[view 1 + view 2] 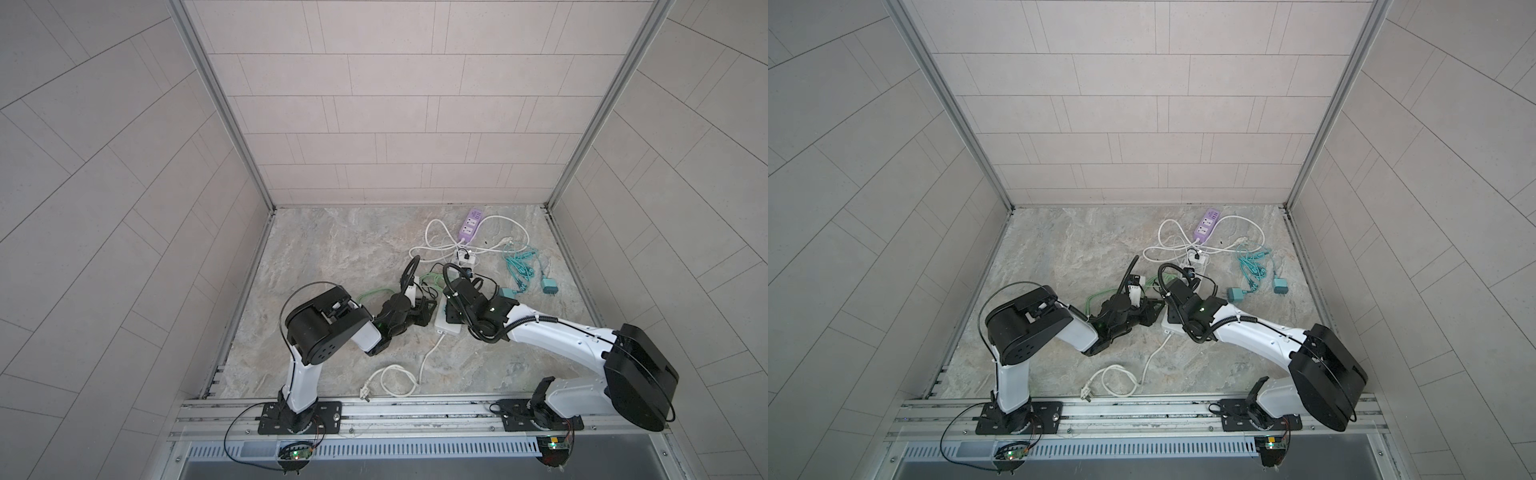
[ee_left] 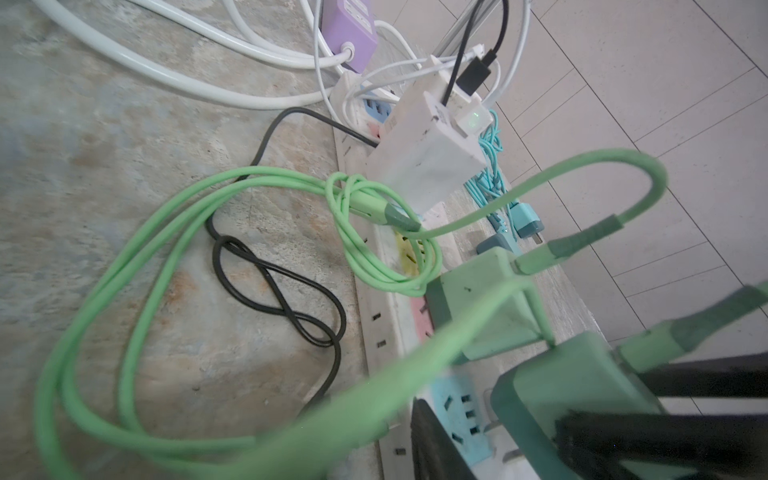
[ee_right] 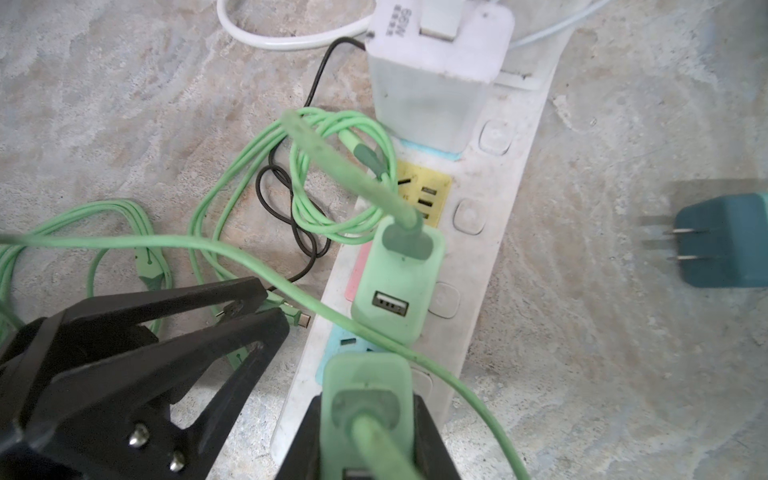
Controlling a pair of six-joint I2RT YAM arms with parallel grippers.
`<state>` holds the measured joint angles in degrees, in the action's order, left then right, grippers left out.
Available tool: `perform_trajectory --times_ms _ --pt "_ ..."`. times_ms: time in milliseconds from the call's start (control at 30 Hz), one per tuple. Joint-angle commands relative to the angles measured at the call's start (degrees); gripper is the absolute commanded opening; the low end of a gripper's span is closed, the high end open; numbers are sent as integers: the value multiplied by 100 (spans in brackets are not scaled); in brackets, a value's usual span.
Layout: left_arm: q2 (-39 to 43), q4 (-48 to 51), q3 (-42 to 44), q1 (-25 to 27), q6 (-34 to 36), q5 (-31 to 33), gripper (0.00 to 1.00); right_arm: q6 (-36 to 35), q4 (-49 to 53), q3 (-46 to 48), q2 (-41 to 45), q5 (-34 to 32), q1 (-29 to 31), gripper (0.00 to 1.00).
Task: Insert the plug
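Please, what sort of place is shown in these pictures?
Probably a robot test cell, not a real room: grey tile-patterned wall panels held in bare aluminium corner posts, a stone-patterned floor, and two white-and-black robot arms bolted to an aluminium rail.

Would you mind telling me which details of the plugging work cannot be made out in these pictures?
Prongs of the held green charger: right wrist view, hidden under its own body.
Most of the power strip: both top views, covered by the right arm.
Print on the white charger: right wrist view, blurred.
Whether the left gripper pinches the green cable: right wrist view, partly hidden by its fingers.
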<state>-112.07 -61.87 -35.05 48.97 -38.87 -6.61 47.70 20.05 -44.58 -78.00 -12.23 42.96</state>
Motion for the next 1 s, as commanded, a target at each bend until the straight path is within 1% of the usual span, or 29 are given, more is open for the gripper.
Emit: perform_trajectory --times_ms 0,167,400,767,967 --pt "124 -243 85 105 46 -265 36 220 -75 -113 -138 -262 10 0" --pt "155 13 87 309 178 -347 35 231 -53 -121 -96 -363 18 0" --pt "42 119 62 497 150 -454 35 236 50 -86 35 -566 11 0" --pt "-186 63 -45 762 75 -536 34 116 95 -45 317 -937 4 0" --pt "-201 35 -90 866 54 -622 34 132 60 85 353 -992 -24 0"
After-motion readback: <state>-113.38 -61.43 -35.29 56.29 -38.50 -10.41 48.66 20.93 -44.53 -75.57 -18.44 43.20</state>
